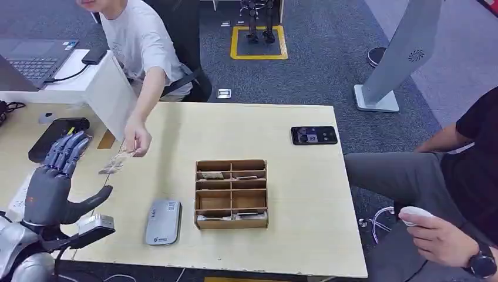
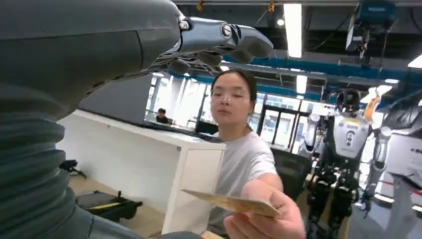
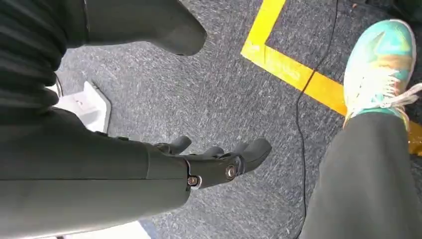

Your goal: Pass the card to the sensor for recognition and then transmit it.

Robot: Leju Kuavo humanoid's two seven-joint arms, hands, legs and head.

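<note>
Pale wooden table (image 1: 293, 235): carries everything, set between the robot and the people, so presumably within reach of both.

Person in a white T-shirt (image 1: 141, 47), seated at the far left corner: leans in with one arm stretched over the table, apparently to hand something across.

Brown wooden compartment box (image 1: 231, 194), mid-table: holds a few flat items in its slots, probably a store for cards.

Left robot hand (image 1: 56, 176): raised over the near left corner, empty, fingers spread and upright, thumb out, palm turned toward the offered card; looks posed to receive it.

Right robot hand (image 3: 219, 159): hangs low over grey carpet, fingers loosely apart, holds nothing; seems idle in this step.

Flat grey rounded device (image 1: 163, 222), likely the sensor: lies near the front edge, just beside the box and close to the left robot hand, which should keep the swipe short.

Black phone (image 1: 313, 135): lies flat toward the far right, well apart from the exchange.

Thin pale card (image 1: 117, 161): pinched at one end in the person's hand (image 1: 136, 140), free end angled toward the left robot hand, near the fingers but apart; not yet taken, so task judged at its start.
</note>
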